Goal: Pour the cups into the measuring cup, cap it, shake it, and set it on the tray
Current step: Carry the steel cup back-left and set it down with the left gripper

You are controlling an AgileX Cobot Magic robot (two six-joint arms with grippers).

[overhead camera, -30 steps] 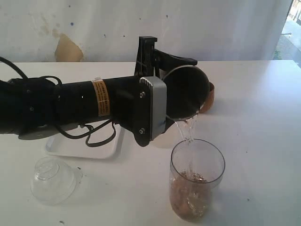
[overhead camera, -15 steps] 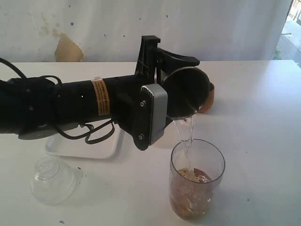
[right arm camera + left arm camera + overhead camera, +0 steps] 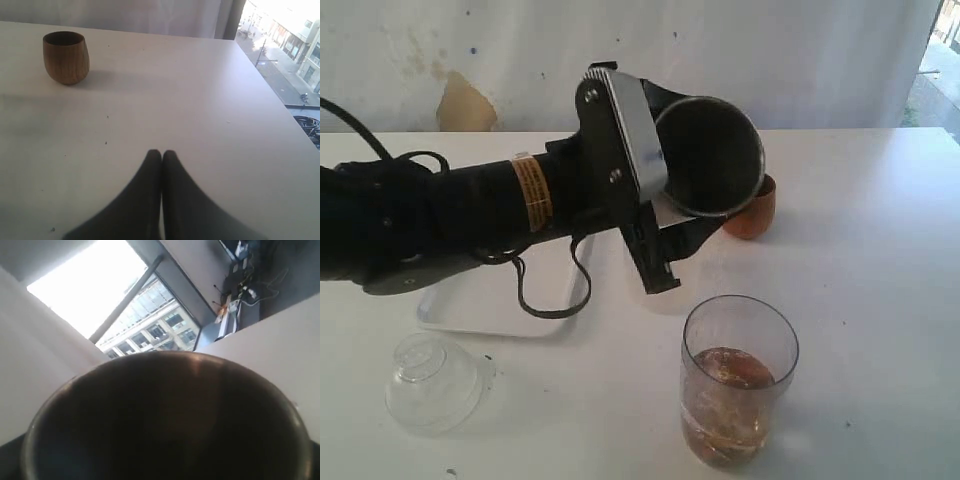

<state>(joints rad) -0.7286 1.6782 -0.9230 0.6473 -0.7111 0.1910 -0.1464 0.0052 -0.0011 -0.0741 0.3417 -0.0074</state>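
The steel tumbler is clamped between the jaws of the left gripper. The jaws are spread wide around its wall, with one finger above it and one below. The tumbler is held in the air, tipped on its side, with its mouth turned toward the exterior camera. In the left wrist view the lower frame is filled by its dark inside.

The left arm is stretched nearly level across the table from the left, and the gripper body is slanted by a rolled wrist.

The measuring cup is stood upright on the table, below and in front of the tumbler and apart from it. Brownish liquid is seen in its lower part. The wooden cup is stood upright just behind the tumbler and is partly hidden by it. The tray is laid under the arm, and a clear domed lid is seen near its front edge.

The jaws of the right gripper are pressed together with nothing between them. They are pointed over bare table, well apart from the wooden cup.
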